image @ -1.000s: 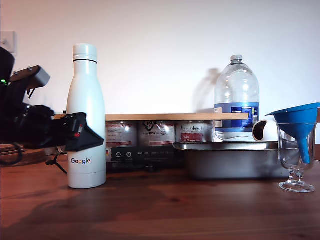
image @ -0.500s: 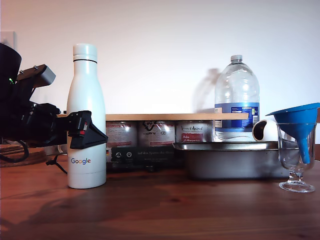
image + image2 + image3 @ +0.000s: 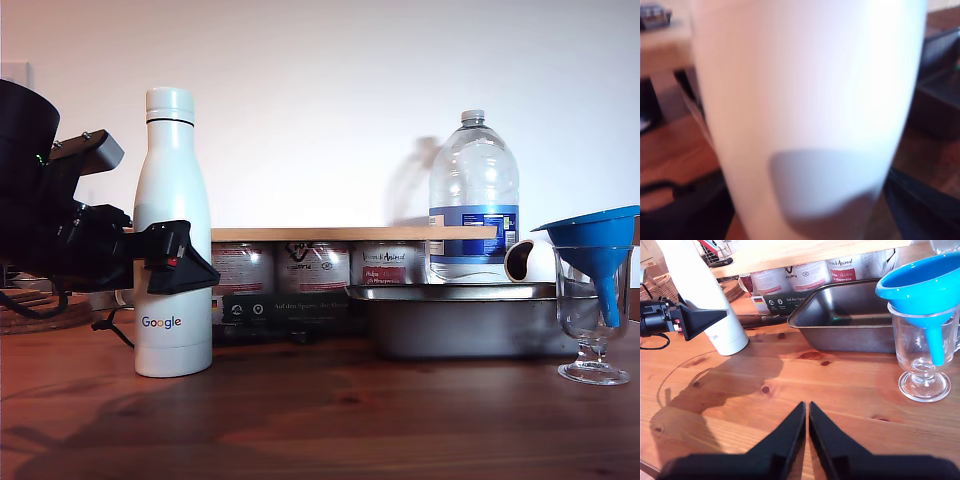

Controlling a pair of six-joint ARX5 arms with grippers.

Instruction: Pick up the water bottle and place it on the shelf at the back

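While the water bottle (image 3: 172, 240) stands on the tabletop (image 3: 330, 420), your first gripper (image 3: 175, 258) has spread jaws around it; your second gripper (image 3: 806, 427) has jaws pressed together.

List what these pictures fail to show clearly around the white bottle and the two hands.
- First wrist view: the water bottle fills the blurred frame, so my first hand's grip is unreadable.
- Exterior view: the bottle hides my first hand's far finger.
- Exterior view: my second hand is out of frame.
- The cans under the shelf: print too small.
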